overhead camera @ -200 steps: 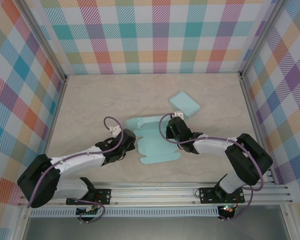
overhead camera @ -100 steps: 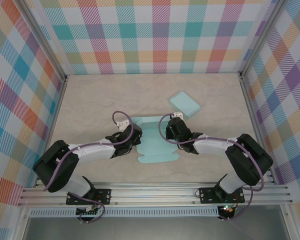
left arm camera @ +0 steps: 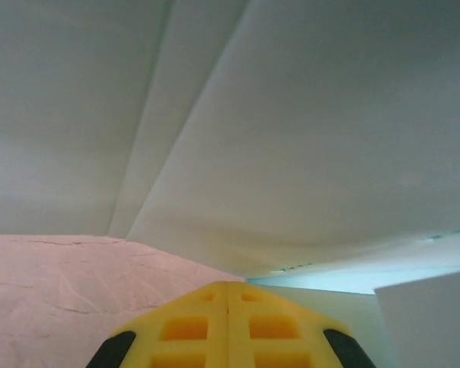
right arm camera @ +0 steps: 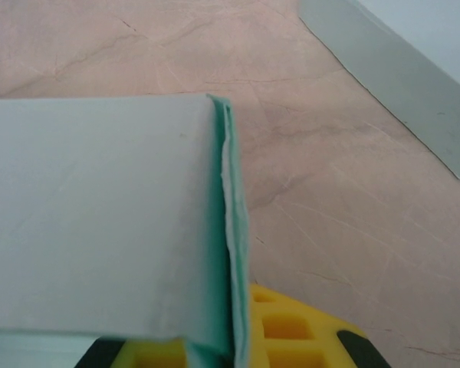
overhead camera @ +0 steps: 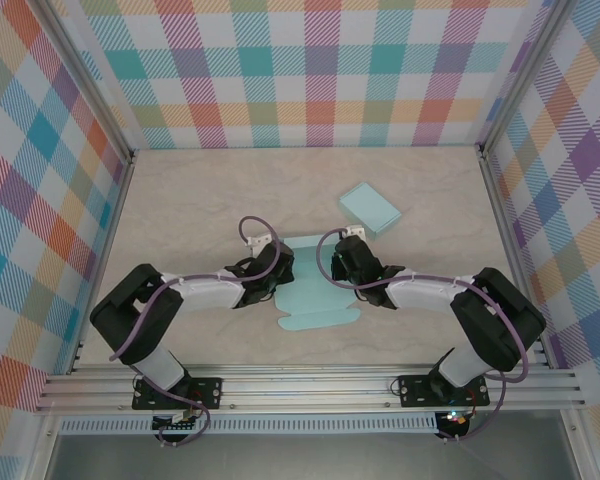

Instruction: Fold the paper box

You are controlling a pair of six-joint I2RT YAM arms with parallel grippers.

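Paper box (overhead camera: pixel 318 296) lies at the middle of the table (overhead camera: pixel 180 210), its long axis running from near edge to far edge, directly between both grippers and equally close to each. Left gripper (overhead camera: pixel 271 270), fingers pressed together with nothing between them, noses against the box's left flap. Right gripper (overhead camera: pixel 343 262) is closed, apparently pinching the raised right wall's doubled edge.

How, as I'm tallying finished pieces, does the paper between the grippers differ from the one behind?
The box blank is larger, with flaps and notched edges; the far piece is a smaller plain rectangle. The blank lies straight; the far piece sits askew. Both are pale teal.
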